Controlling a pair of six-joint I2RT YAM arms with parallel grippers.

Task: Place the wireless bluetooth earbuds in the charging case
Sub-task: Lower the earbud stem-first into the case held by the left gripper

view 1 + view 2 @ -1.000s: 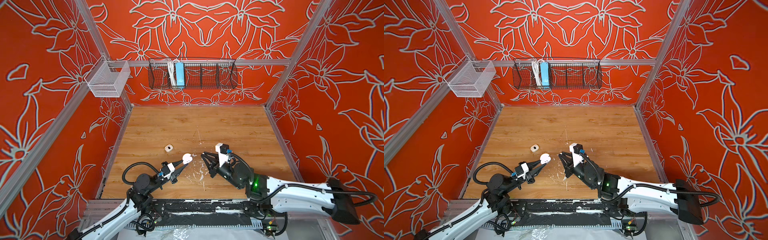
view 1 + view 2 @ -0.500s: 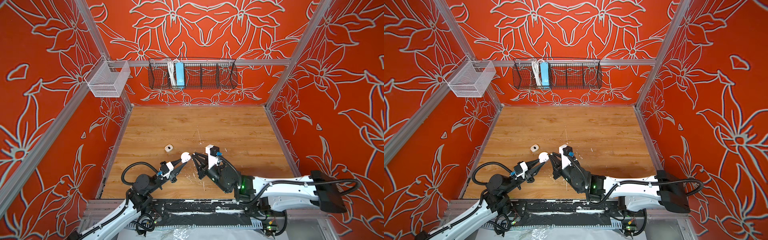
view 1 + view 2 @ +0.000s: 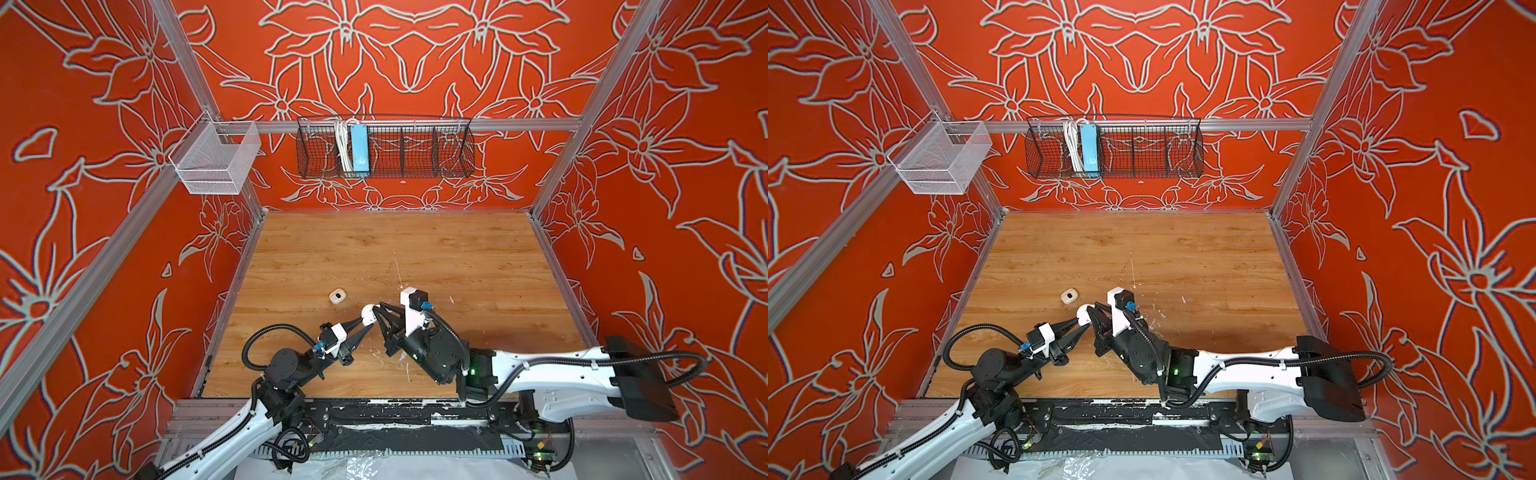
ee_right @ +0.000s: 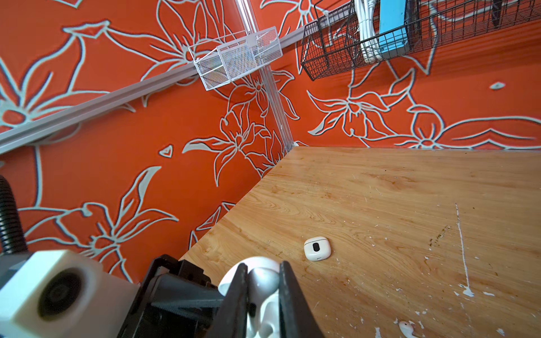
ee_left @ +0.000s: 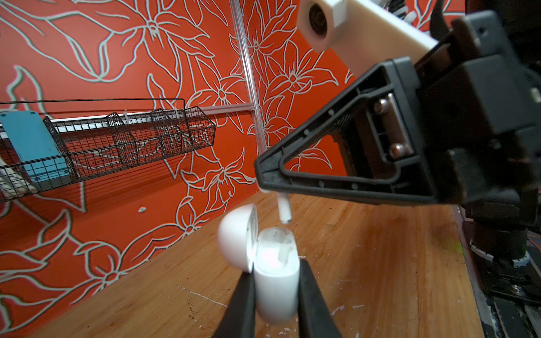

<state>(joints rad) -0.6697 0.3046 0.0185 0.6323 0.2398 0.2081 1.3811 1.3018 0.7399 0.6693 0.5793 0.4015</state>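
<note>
We see the left gripper (image 5: pixel 274 270) clenched on the charging case (image 5: pixel 276 295), lid (image 5: pixel 235 237) swung open. Just above its opening hangs an earbud (image 5: pixel 283 209), stem down, pinched by the right gripper (image 4: pixel 262 273); its head is apparently hidden within that grip. Beside the right gripper a second earbud (image 4: pixel 407 327) lies on the table (image 4: pixel 409 190); farther beyond, a small closed case (image 4: pixel 317 248).

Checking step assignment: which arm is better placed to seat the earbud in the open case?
Right. The right pincer holds an earbud stem-down just above the open charging case; the left pincer is busy clamping that case and should only steady it.
</note>
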